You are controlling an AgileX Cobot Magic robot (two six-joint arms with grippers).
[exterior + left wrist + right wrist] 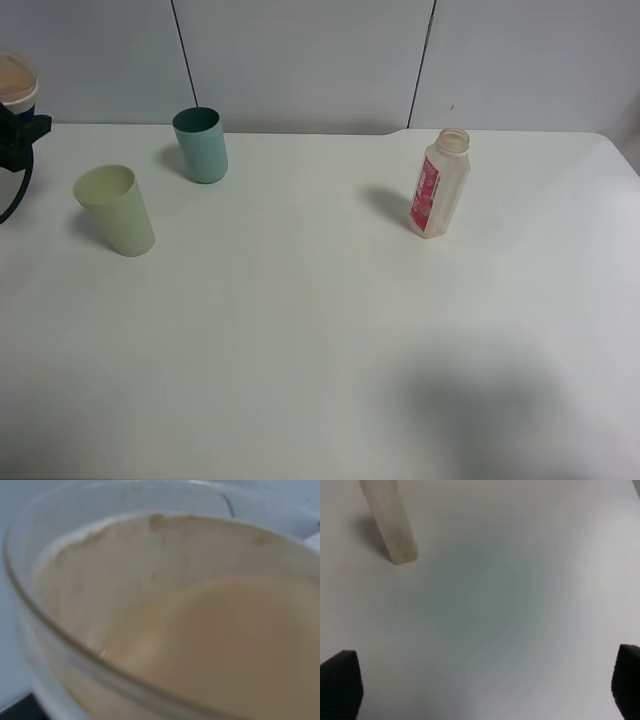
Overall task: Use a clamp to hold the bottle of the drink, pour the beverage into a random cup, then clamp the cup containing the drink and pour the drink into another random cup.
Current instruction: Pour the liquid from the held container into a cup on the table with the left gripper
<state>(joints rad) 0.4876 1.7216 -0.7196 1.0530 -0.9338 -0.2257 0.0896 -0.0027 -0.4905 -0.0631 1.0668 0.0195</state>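
Right wrist view shows your right gripper (485, 690) with its dark fingertips spread wide apart, holding nothing, above the bare white table (520, 605), the bottle (395, 530) standing near at about 11 o'clock. Left wrist view is filled by a clear container (165, 630) with tan residue; only a dark bit of the left gripper shows at the bottom-left corner. On the exterior high view, the bottle sits at 2 o'clock, uncapped and upright, while the pale green cup (115, 210) and the teal cup (201, 145) stand near each other at 10 o'clock.

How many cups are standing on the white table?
2. The teal plastic cup stands back left; the pale green plastic cup stands nearer, further left. None look hidden.
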